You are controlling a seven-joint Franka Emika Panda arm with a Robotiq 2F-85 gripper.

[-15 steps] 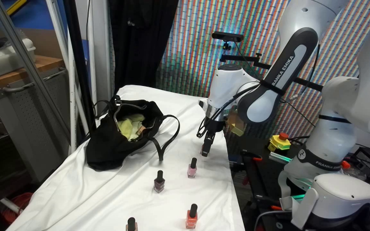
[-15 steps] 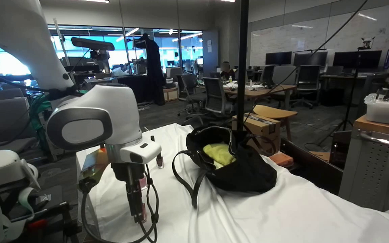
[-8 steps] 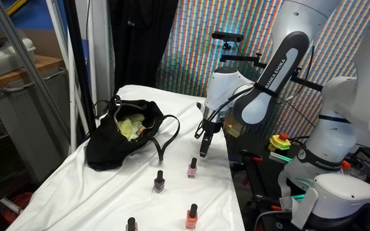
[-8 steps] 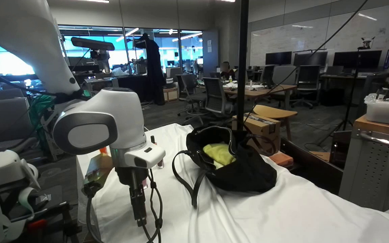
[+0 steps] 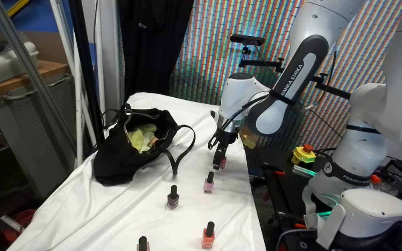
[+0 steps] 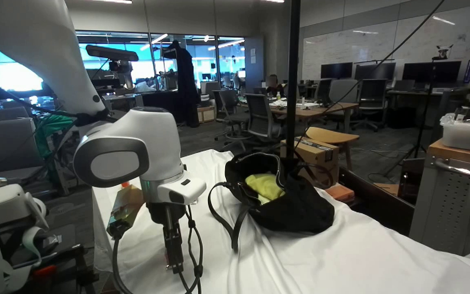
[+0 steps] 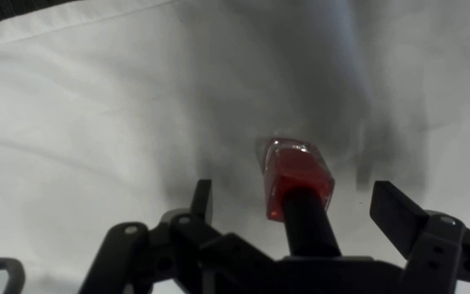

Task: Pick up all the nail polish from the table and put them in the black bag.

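Pinching the red bottle [image 7: 296, 163] well likely means settling the tool [image 7: 292, 198] square to its faceted sides and closing gently, as slick glass could twist. The jaws stand spread, left and right of it in the wrist view, with gaps on both sides. The bottle, smooth and clear-walled under a slim black cap [image 7: 310, 228], appears upright on the wrinkled white cloth [image 7: 96, 143] over the tabletop [image 5: 173, 226]; left of it in an exterior view, the soft black bag [image 5: 117, 162] slouches open.

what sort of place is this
Most likely a robotics lab in a shared office: there is a Franka Emika robot arm, an emergency-stop button near its base and, in an exterior view, monitors across the room.
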